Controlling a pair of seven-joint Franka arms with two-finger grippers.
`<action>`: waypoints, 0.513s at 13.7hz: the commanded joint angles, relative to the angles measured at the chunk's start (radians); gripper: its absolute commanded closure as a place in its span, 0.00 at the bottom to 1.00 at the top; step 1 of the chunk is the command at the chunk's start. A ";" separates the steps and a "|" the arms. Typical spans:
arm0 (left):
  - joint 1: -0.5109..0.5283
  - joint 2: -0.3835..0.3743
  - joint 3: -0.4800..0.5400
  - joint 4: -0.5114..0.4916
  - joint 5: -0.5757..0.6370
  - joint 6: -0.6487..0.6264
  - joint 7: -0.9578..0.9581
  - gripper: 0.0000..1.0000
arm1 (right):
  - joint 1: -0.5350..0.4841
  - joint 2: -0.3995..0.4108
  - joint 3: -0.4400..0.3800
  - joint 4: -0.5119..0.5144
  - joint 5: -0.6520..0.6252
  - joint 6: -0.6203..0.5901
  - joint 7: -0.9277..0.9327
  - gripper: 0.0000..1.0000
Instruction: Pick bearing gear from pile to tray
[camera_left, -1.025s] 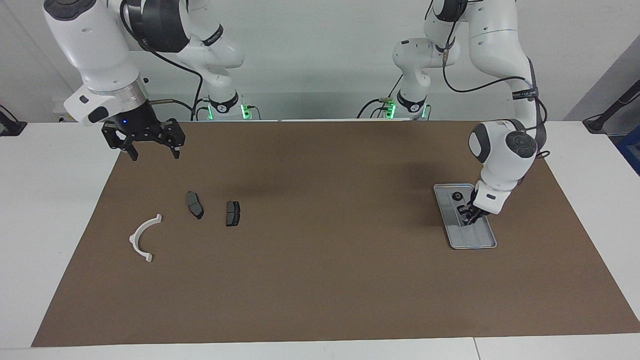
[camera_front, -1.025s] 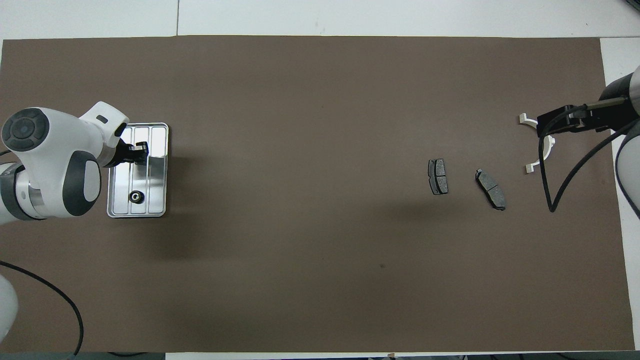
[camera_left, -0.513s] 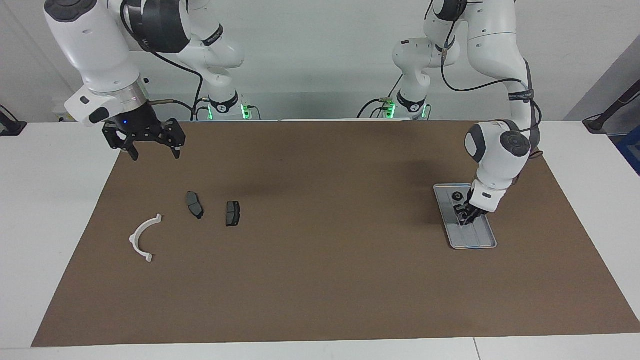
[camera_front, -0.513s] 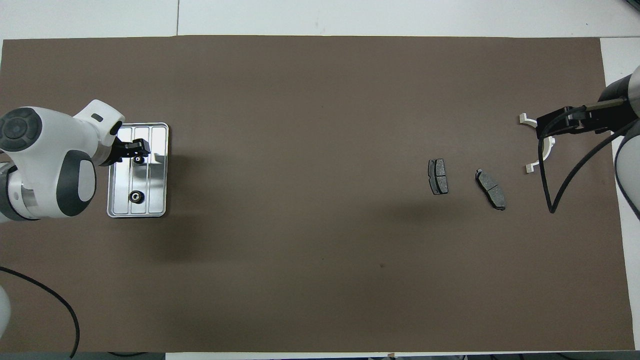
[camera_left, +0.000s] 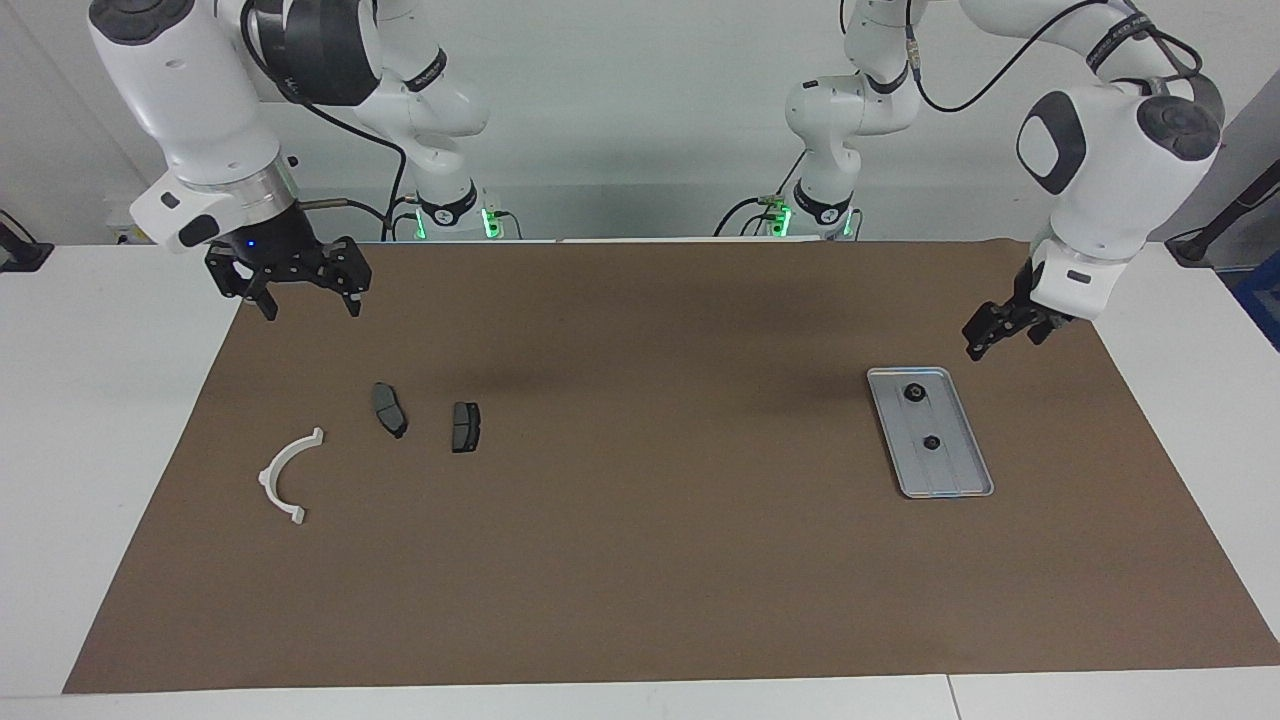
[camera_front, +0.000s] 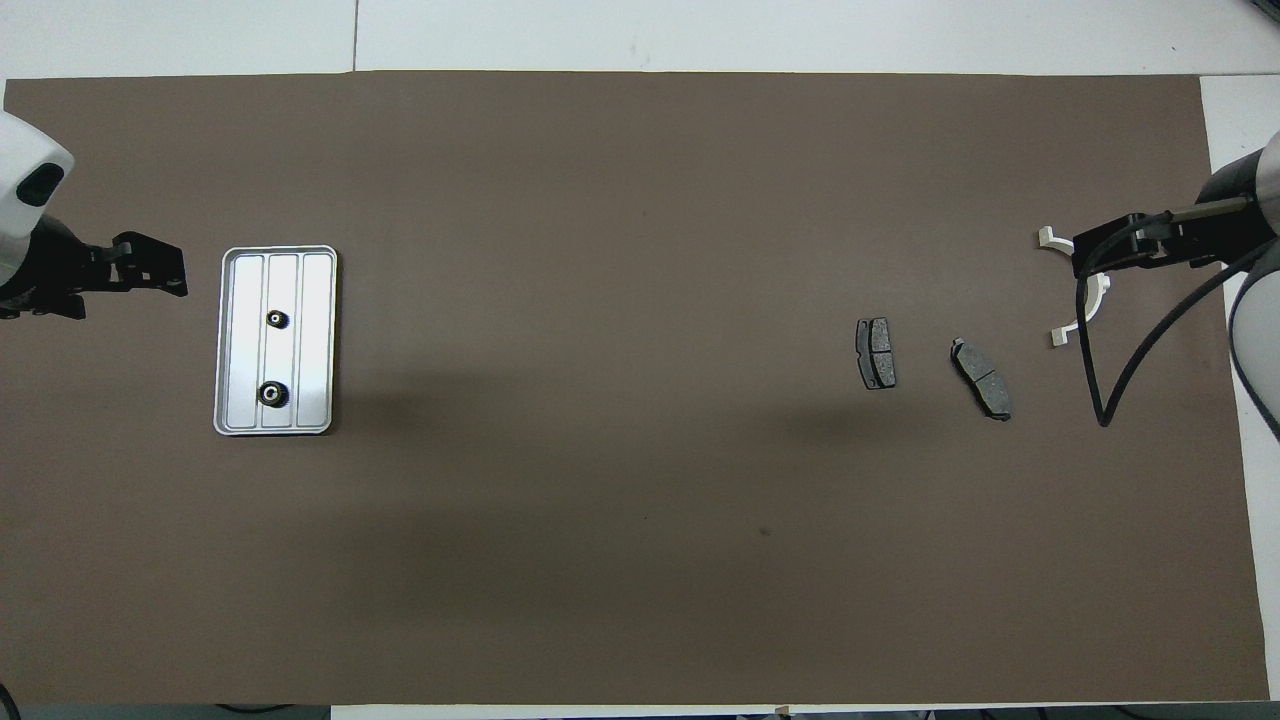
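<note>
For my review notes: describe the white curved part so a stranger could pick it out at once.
On the brown mat, go to the right arm's end, where three loose parts lie. The white half-ring bracket lies beside two dark grey plates; it alone is white and arc-shaped.

Two bearing gears (camera_left: 912, 393) (camera_left: 931, 442) in the tray (camera_left: 965, 481), toward the left arm's end of the mat (camera_left: 640, 560); two plates (camera_left: 389, 409) (camera_left: 465, 427) side by side toward the right arm's end; half-ring bracket (camera_left: 283, 477) beside them, closer to that end's edge.
</note>
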 joint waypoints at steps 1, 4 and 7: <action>0.001 -0.075 -0.003 -0.011 -0.010 -0.085 0.017 0.00 | -0.014 -0.008 0.009 -0.003 0.026 -0.010 -0.008 0.00; -0.005 -0.072 -0.003 -0.012 -0.031 -0.083 0.017 0.00 | -0.013 -0.008 0.009 0.000 0.026 -0.014 -0.012 0.00; -0.005 -0.079 -0.001 -0.017 -0.076 -0.081 0.018 0.00 | -0.014 -0.007 0.009 0.000 0.024 -0.016 -0.012 0.00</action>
